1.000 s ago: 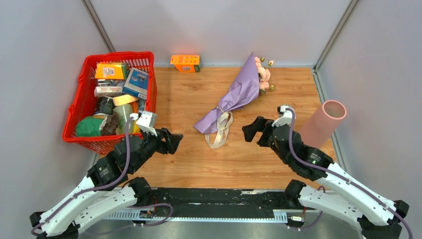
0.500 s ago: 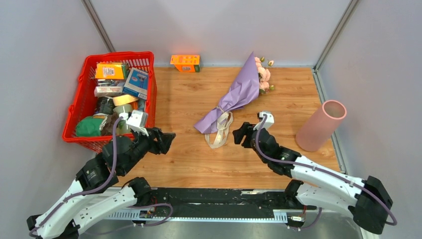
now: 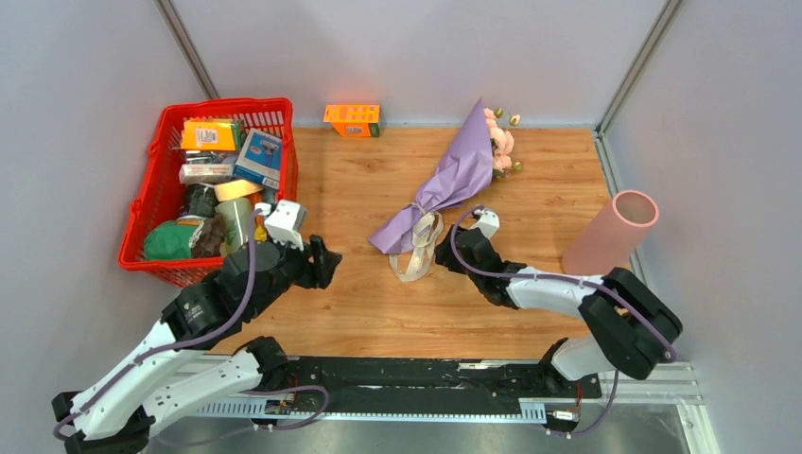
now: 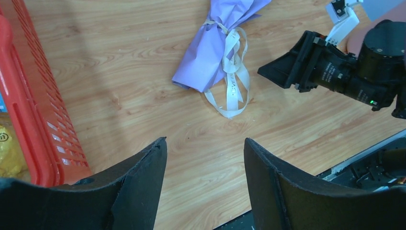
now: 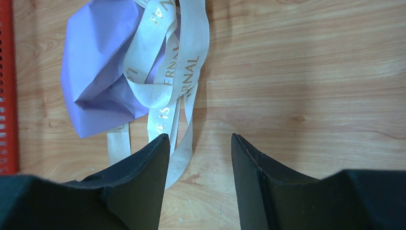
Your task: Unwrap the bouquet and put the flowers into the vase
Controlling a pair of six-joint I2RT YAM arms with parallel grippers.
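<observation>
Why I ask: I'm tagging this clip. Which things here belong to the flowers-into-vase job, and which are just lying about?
Job: bouquet in lilac paper, its pink roses, the cream ribbon tying it, pink vase.
Lying about: red basket, the groceries in it, small orange box at the back wall.

One bouquet [image 3: 454,180], one vase [image 3: 610,235], one red basket [image 3: 227,102], one orange box [image 3: 352,119]
</observation>
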